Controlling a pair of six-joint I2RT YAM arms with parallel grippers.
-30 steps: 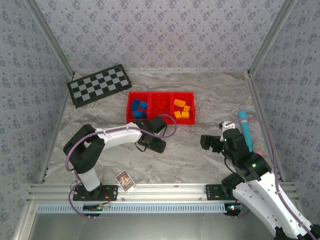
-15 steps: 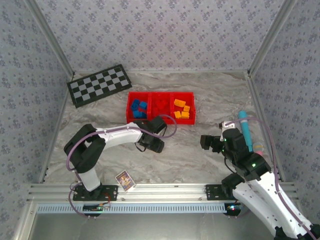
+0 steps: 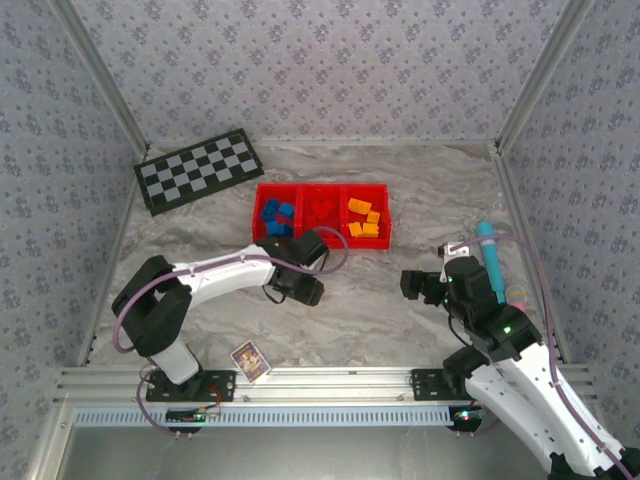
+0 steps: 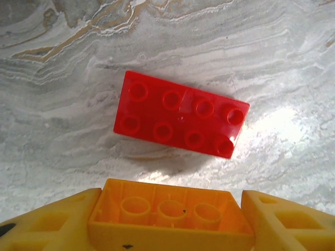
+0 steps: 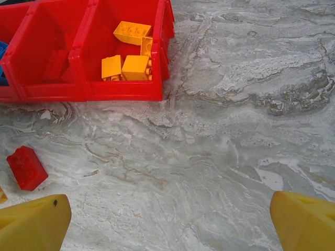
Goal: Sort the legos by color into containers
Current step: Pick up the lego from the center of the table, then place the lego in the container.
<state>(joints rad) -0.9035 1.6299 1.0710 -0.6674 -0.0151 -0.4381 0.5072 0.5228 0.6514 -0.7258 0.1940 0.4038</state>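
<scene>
Pinching orange lego (image 4: 168, 208) in left hand (image 4: 170, 226)

A bright red plastic tray (image 3: 372, 243) with three side-by-side, low-walled compartments lies flat on the marble tabletop (image 3: 400, 290). Its left compartment holds the blue bricks (image 3: 277, 217), the middle one the red bricks (image 3: 322, 210), and the right one the orange-yellow bricks (image 3: 364, 220), tumbled at odd angles. A loose red eight-stud brick (image 4: 180, 114) lies studs up on the marble, near the tray's front. A single orange-yellow brick (image 4: 170, 225), hollow side showing, sits clamped in the left gripper (image 4: 171, 201), near that red brick.
</scene>
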